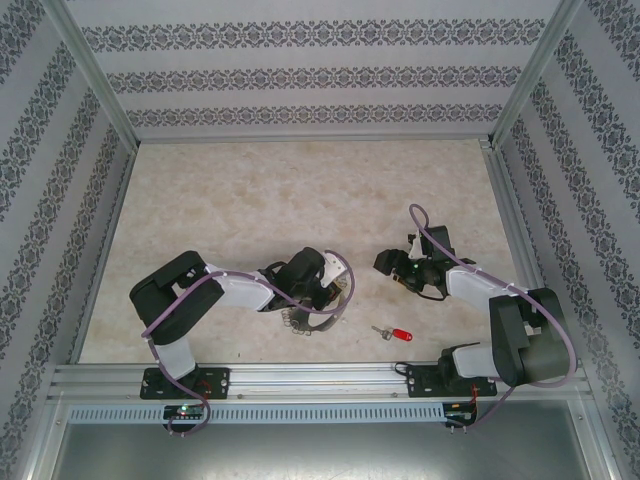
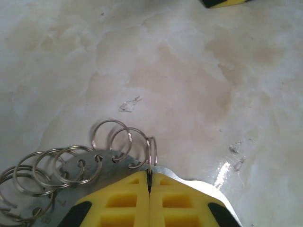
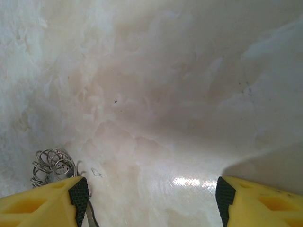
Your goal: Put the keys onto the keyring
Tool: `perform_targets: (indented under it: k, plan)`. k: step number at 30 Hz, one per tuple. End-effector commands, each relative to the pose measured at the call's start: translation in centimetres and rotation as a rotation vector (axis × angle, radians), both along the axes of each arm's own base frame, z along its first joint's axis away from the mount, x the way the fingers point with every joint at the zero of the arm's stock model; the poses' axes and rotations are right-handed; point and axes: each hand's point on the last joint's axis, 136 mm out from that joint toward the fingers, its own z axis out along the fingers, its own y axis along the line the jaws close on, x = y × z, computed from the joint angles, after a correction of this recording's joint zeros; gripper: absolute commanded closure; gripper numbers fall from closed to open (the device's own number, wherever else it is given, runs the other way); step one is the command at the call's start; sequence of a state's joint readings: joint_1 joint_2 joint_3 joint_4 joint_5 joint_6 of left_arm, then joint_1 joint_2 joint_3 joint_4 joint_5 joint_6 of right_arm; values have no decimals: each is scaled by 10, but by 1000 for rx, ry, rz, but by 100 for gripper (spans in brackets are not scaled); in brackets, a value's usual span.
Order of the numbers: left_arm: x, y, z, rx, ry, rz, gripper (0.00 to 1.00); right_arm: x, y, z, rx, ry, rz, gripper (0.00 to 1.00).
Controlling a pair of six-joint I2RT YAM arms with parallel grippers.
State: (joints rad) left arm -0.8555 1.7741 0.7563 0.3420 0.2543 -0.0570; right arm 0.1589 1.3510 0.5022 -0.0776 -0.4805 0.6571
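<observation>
Evidently keyring (image 2: 111, 168) sits clamped in left claw (image 2: 149, 177).

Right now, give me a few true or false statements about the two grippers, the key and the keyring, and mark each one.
1. The left gripper is shut on the keyring. True.
2. The right gripper holds the key. False: its jaws stand open and empty.
3. The key hangs on the keyring. False: it lies on the table, apart from the ring.
4. The key's head is red. True.
</observation>
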Motion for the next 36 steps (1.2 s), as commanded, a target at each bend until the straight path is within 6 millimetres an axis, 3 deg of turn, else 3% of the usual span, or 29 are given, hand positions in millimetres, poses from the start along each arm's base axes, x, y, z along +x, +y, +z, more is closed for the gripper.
perform_targets:
  k: [1, 17, 23, 29, 36]
  plan:
    - [12, -2, 9, -24, -33, 29, 100, -1, -1, -1, 2, 0, 9, 26]
    - [-1, -1, 37, -51, -58, -47, 100, -7, -1, 1, 10, 1, 8, 26]
    - [-5, 2, 36, -23, -41, -70, 100, -15, -2, 1, 18, 14, 5, 26]
    - [-5, 2, 26, -5, -19, -78, 100, -41, -1, 2, -18, 66, 22, 28]
    - [-2, 4, 22, 1, -23, -71, 100, -89, -3, 3, -166, 146, 44, 34]
